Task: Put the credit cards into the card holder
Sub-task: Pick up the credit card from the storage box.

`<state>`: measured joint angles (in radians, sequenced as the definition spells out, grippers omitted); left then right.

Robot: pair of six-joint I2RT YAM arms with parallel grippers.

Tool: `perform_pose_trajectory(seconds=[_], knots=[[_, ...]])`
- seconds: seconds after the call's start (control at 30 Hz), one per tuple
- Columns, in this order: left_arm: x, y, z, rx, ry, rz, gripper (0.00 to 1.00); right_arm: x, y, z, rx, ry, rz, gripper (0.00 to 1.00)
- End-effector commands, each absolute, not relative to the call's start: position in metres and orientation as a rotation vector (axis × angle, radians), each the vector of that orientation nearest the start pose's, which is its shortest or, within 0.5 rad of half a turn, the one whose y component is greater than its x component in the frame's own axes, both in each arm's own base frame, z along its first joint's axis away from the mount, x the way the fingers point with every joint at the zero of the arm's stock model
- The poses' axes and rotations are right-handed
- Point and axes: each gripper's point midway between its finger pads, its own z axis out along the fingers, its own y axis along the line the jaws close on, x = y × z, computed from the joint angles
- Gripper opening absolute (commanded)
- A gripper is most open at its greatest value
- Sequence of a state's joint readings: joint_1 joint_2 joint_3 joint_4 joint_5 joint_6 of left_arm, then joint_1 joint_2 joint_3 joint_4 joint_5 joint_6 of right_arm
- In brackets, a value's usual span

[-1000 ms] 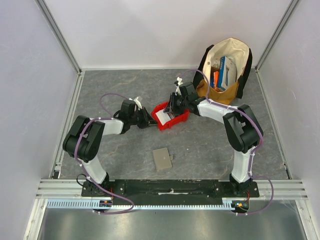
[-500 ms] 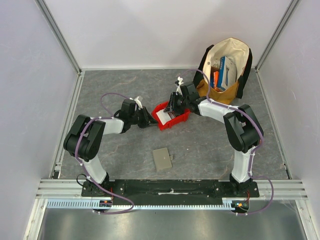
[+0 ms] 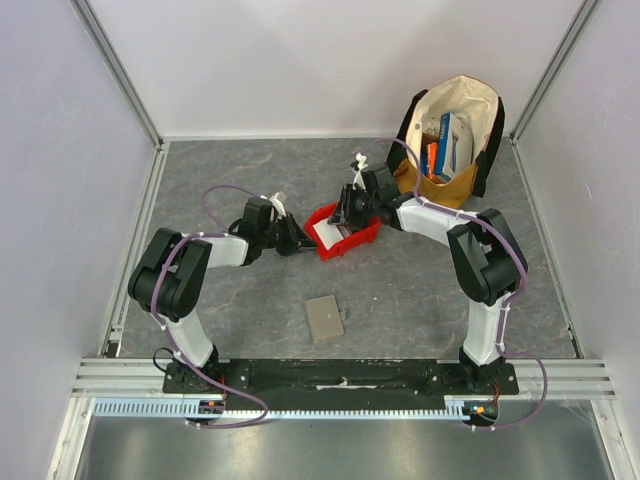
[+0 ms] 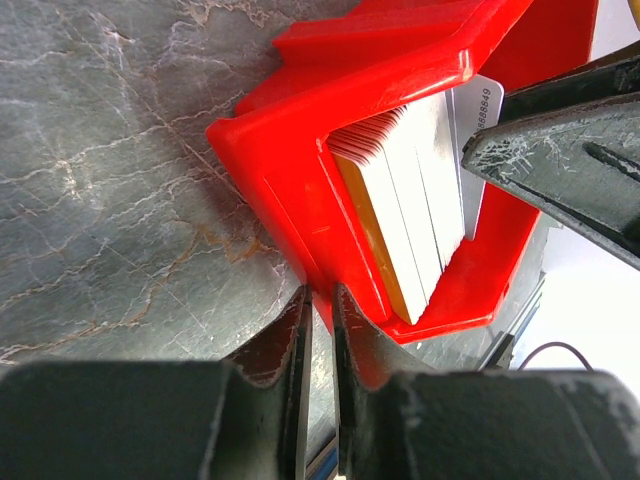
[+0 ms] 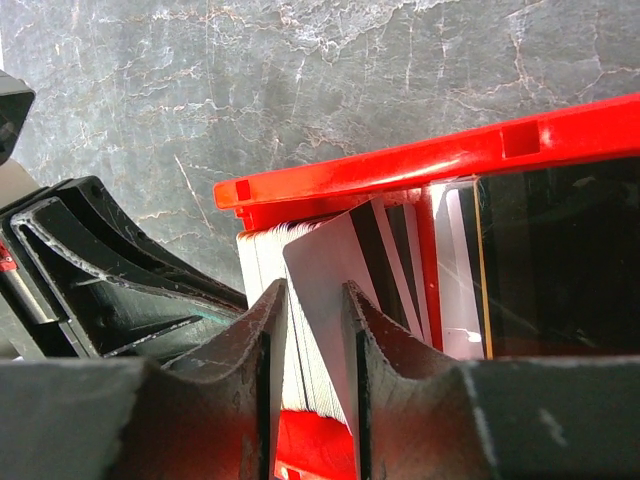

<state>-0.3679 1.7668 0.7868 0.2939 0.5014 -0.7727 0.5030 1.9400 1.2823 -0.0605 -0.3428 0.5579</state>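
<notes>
Credit cards [image 3: 324, 232] stand packed in a red bin [image 3: 356, 241]; the card holder [image 3: 324, 318] lies flat on the worktop [image 3: 250, 300], well apart from it. Left wrist: the left claw [image 4: 320, 322] is clamped on the bin's wall. Right wrist: the right claw [image 5: 312, 310] is open around one white card [image 5: 325, 265].

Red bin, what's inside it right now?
A stack of cards stands on edge inside the bin. The right gripper is open around one white card with a dark stripe. The stack covers the bin's floor and most of the card faces.
</notes>
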Motion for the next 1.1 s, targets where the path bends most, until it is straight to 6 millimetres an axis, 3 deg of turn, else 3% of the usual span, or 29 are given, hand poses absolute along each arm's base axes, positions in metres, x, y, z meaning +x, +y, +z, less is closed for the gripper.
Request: perform_pose_trajectory(seconds=[0.0,0.07,0.3,0.4,0.47,0.63,0.87,1.07], knots=[[0.343,-0.253,0.049,-0.176,2.404,-1.154,0.17,0.396,0.313,0.102,-0.145,2.358,0.964,0.29],[0.343,-0.253,0.049,-0.174,2.406,-1.155,0.17,0.395,0.313,0.104,-0.153,2.355,0.973,0.25],[0.344,-0.252,0.049,-0.172,2.407,-1.152,0.17,0.393,0.31,0.104,-0.145,2.358,0.974,0.26],[0.344,-0.252,0.049,-0.171,2.408,-1.154,0.17,0.393,0.308,0.106,-0.142,2.353,0.972,0.22],[0.344,-0.253,0.049,-0.171,2.409,-1.155,0.17,0.395,0.305,0.108,-0.132,2.343,0.947,0.14],[0.344,-0.252,0.049,-0.169,2.409,-1.157,0.17,0.406,0.295,0.115,-0.133,2.316,0.861,0.1],[0.343,-0.253,0.05,-0.156,2.406,-1.163,0.17,0.411,0.285,0.097,-0.162,2.383,0.731,0.0],[0.343,-0.253,0.051,-0.148,2.405,-1.161,0.16,0.417,0.278,0.098,-0.194,2.383,0.651,0.0]])
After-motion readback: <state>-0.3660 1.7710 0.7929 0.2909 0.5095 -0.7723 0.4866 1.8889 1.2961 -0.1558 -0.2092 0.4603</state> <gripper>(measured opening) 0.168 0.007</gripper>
